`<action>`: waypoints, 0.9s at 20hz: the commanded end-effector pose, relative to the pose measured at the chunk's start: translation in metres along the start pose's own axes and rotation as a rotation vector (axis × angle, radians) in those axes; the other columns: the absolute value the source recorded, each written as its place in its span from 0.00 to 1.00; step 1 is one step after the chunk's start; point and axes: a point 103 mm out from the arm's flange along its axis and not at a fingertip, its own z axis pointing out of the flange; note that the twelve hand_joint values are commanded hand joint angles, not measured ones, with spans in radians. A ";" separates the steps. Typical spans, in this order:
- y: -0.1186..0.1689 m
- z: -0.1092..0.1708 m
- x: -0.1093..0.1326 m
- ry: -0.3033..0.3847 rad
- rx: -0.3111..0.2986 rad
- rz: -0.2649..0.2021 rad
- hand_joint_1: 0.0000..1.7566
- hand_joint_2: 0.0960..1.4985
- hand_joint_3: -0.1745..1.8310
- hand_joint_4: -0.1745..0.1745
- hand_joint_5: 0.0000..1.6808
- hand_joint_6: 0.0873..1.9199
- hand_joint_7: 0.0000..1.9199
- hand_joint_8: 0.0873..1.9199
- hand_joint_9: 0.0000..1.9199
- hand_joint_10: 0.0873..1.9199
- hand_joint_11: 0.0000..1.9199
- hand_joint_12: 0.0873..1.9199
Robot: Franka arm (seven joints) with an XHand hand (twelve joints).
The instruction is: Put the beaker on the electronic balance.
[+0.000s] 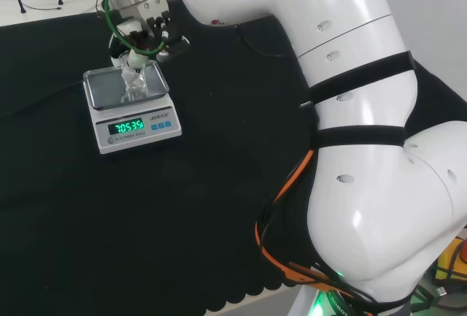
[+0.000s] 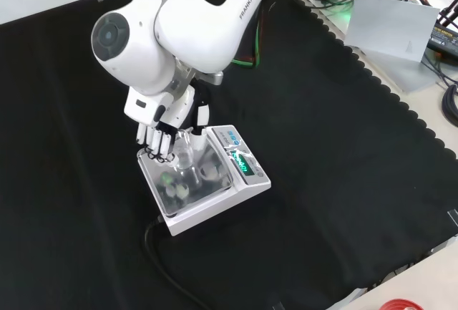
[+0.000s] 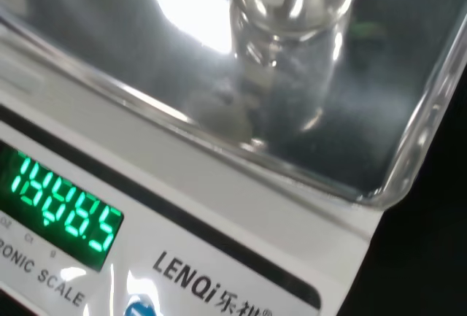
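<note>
Beaker [image 1: 132, 82] on balance [image 1: 135, 125] pan, hand [image 2: 159, 132] over pan's far edge in front view, cloth [image 1: 182, 214] beneath

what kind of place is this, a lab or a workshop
Probably a robotics lab set up for lab-bench chores: a white robot arm works at a bench under black cloth, its robot hand over a clear beaker on an electronic balance, with cables and gear along the bench edge.

- The electronic balance [image 1: 139, 128] was white, with a shiny silver pan and glowing green digits.
- The beaker [image 3: 288, 53] was clear glass.
- The hand [image 2: 159, 125] was black and white.
- The arm [image 2: 179, 23] was white.
- The cloth [image 1: 182, 214] was plain black.
</note>
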 end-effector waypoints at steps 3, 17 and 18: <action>-0.010 0.010 -0.002 0.011 0.024 0.004 0.49 0.62 0.00 0.35 0.20 0.38 0.21 0.35 0.21 0.37 0.14 0.72; -0.037 -0.001 -0.009 0.020 -0.057 0.016 0.43 0.55 0.00 0.38 0.10 0.06 0.10 0.34 0.16 0.40 0.11 0.74; -0.037 -0.003 -0.009 0.018 -0.066 0.018 0.43 0.55 0.00 0.38 0.09 0.05 0.09 0.34 0.16 0.40 0.11 0.74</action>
